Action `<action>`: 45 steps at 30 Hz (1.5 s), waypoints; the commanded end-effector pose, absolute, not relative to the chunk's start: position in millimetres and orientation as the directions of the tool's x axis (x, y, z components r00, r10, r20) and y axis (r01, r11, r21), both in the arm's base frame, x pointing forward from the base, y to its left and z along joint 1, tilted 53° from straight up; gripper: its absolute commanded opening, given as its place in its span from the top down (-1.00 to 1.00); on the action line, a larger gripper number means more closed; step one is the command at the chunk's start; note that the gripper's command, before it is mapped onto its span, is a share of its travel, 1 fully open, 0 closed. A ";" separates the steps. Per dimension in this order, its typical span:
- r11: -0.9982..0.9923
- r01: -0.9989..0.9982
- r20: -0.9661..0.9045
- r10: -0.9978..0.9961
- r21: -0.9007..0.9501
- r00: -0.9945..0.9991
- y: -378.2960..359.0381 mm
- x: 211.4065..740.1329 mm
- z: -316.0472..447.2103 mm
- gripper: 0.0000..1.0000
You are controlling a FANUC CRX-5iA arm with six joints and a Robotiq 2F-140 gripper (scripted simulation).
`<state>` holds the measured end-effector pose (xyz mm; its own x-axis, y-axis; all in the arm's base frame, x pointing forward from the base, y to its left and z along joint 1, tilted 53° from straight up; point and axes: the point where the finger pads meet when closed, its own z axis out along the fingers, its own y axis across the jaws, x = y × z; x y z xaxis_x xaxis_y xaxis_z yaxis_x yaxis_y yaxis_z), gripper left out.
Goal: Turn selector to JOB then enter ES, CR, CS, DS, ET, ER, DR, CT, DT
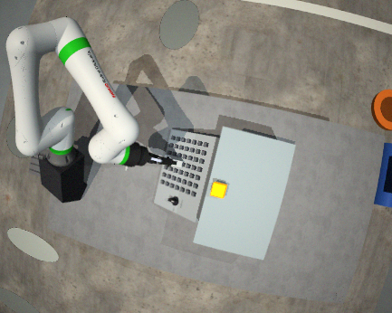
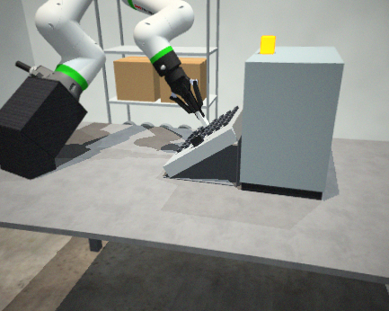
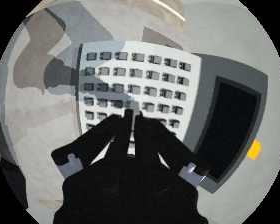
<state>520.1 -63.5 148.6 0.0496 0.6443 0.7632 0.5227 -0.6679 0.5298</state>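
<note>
The sloped keypad panel [image 1: 164, 199] [image 2: 181, 165] [image 3: 195, 75] carries several rows of small dark keys. No key looks lit; the printed names are too small to read. The black selector knob [image 1: 173, 200] [image 2: 197, 140] sits at the panel's lower end in the top view; its setting cannot be read, and the wrist view does not show it. My gripper [image 1: 172, 162] [image 2: 198, 113] [image 3: 134, 107] is shut, with a slim white tip [image 1: 180, 164] [image 2: 203, 119] projecting past the fingers. The tip is at the middle of the key field; contact with a key cannot be told. The fingers hide some keys.
A tall pale cabinet [image 1: 254, 181] [image 2: 288, 121] stands directly behind the panel, with a dark screen [image 3: 228, 130] on its front. A yellow block [image 1: 218, 190] [image 2: 268, 45] [image 3: 254, 150] is on top. A blue object [image 1: 381, 181] and an orange ring [image 1: 377, 109] are far right.
</note>
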 end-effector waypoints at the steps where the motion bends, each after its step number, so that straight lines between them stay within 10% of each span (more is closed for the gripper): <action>1: -0.668 0.522 0.763 0.644 0.530 0.050 -63.7 520.1 148.7 1.00; 45: -0.668 0.522 0.763 0.644 0.530 0.050 -58.5 532.1 143.5 1.00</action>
